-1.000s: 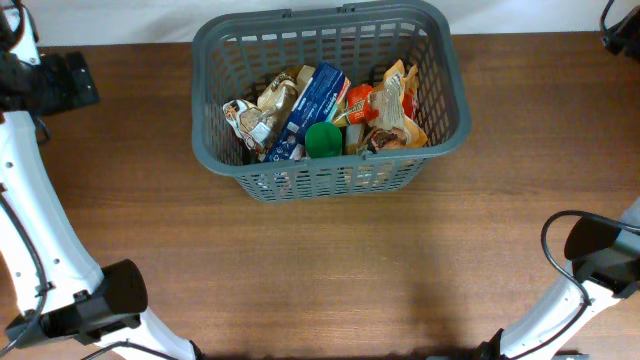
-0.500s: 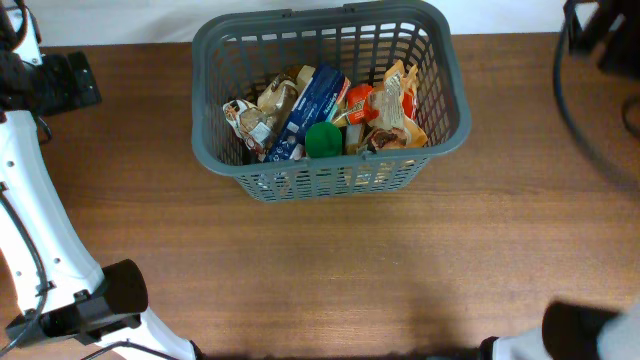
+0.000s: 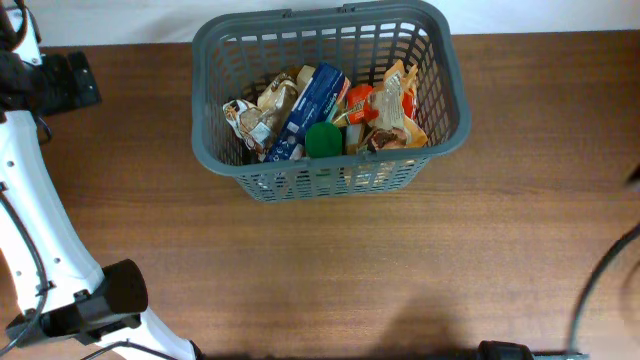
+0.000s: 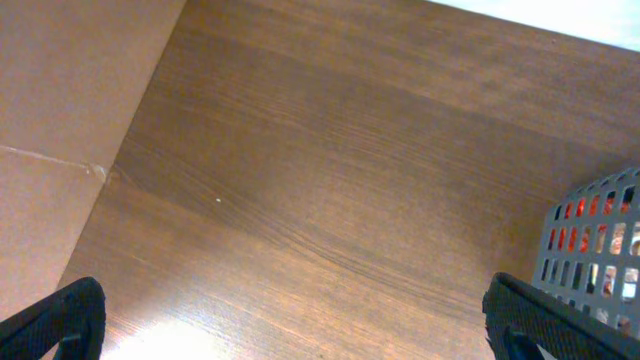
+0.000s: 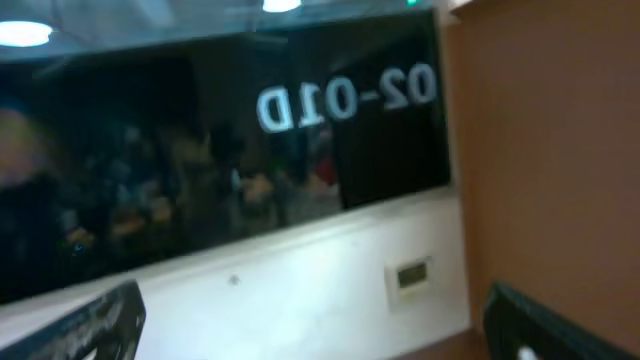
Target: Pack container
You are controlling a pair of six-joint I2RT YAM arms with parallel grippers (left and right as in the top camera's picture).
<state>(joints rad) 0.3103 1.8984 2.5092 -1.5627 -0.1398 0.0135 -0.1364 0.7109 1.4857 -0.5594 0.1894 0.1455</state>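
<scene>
The left gripper (image 4: 300, 335) is hanging wide open above bare worktop (image 4: 300, 180). Its two fingers (image 4: 50, 320) are sitting at opposite lower corners of the wrist view and gripping nothing. The basket (image 4: 600, 235) is poking in at that view's right edge. Only one grey lattice corner is showing, with red visible through the slots, so the basket is lying off to the gripper's side, apart from both fingers.

From overhead the basket (image 3: 330, 182) is sitting upright at the worktop's far middle. It is carrying a blue box (image 3: 315, 100), a green lid (image 3: 322, 140), crinkled snack bags (image 3: 255, 118) and orange packets (image 3: 395, 110). The left arm (image 3: 25, 200) is standing along the left edge, well apart from it.

The right gripper (image 5: 320, 335) is also gaping wide with nothing between its fingers. It is pointing at a dark window (image 5: 200, 180) — blurred — and where the basket is lying relative to it cannot be told.
</scene>
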